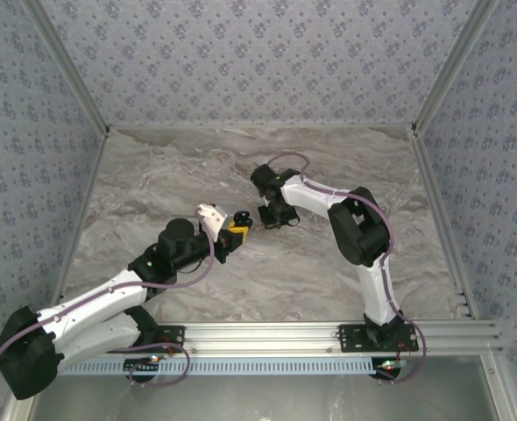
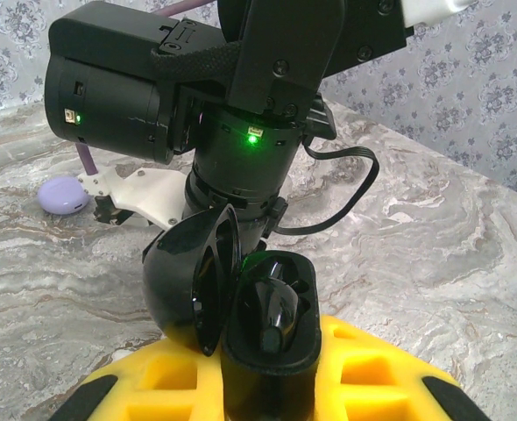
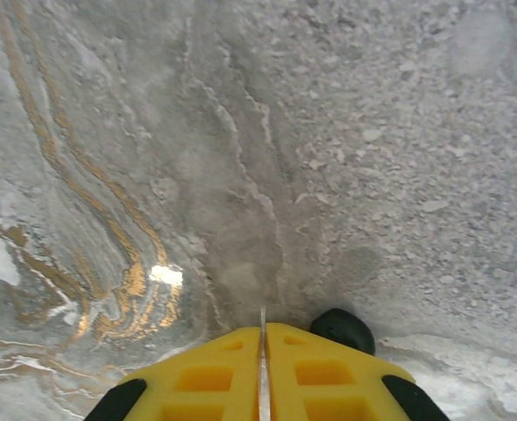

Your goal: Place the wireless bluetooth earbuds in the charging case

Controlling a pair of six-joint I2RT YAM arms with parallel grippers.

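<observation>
Left pincer grips the open charging case, one black earbud apparently seated. Right pincer is pressed together beside a black piece; next comes picking that piece up from the table.

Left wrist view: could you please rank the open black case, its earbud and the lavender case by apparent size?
1. open black case
2. earbud
3. lavender case; it lies farther off.

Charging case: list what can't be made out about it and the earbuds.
- Left wrist: charging case base cut off by the bottom edge, between the left fingers; its inside too dark to read.
- Right wrist: black piece half hidden behind the right fingers; earbud or not, unclear.
- Top external: case too small.
</observation>
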